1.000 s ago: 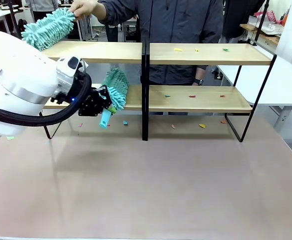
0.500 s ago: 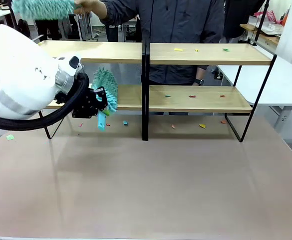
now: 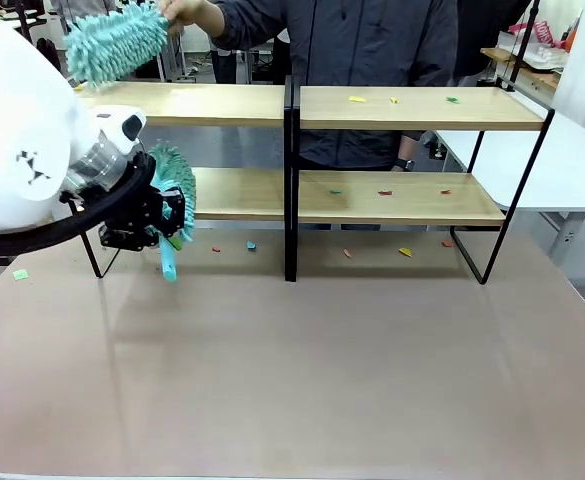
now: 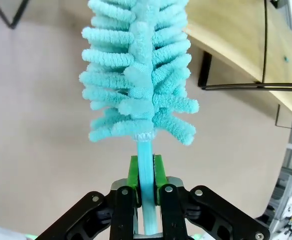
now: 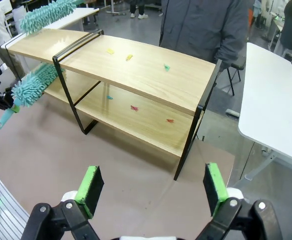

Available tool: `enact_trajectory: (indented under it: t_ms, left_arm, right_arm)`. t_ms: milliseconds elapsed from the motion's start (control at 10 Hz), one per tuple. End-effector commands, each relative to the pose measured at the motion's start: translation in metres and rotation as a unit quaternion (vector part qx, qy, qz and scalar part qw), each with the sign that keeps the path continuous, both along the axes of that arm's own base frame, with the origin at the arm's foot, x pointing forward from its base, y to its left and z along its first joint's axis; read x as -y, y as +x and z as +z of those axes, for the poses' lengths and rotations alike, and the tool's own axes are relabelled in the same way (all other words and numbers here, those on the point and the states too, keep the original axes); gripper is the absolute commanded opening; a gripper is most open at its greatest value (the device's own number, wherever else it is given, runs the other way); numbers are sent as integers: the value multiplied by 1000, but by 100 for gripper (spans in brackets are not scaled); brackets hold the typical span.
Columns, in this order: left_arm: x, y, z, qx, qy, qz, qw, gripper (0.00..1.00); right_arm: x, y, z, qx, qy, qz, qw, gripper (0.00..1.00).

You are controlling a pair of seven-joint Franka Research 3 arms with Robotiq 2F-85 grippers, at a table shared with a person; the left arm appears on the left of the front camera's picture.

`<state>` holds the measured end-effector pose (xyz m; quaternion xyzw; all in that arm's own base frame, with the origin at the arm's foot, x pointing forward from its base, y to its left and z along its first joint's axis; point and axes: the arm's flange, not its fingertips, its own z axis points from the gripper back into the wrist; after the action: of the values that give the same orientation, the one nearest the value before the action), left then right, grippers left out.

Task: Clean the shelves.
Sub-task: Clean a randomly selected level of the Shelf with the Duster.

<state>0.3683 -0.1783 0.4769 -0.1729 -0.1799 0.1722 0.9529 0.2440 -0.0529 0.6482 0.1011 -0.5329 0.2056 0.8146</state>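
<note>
Front view: the shelves (image 3: 402, 108) are seen standing across the far part of the brown table (image 3: 322, 380), between the robot and a person in a dark jacket. The left gripper (image 3: 160, 226) is held just in front of the left end of the lower tier. Its green pads are clamped on the pale blue handle of a teal duster (image 3: 176, 183), whose fluffy head is raised beside that end of the lower board; contact with the board cannot be told. A second duster (image 3: 112, 42) is grasped in the person's hand (image 3: 184, 12) above the left end of the upper board. Small coloured scraps (image 3: 357, 99) are scattered on the right-hand boards and on the table beneath. Left wrist view: the handle is shown pinched between both pads. Right wrist view: the right gripper (image 5: 150, 182) is shown with its jaws spread wide, well apart from the shelves.
</note>
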Motion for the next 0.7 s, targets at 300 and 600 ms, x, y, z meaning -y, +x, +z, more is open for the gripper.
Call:
enact_trajectory:
  t_ms: [300, 600]
  left_arm:
    - [-13, -40, -6, -100, 41, 38, 993, 0]
    - [-24, -66, 12, -32, -1, 102, 994, 0]
  right_arm:
    - [1, 0, 0, 3, -3, 3, 1000, 100]
    - [1, 0, 0, 3, -3, 3, 1000, 100]
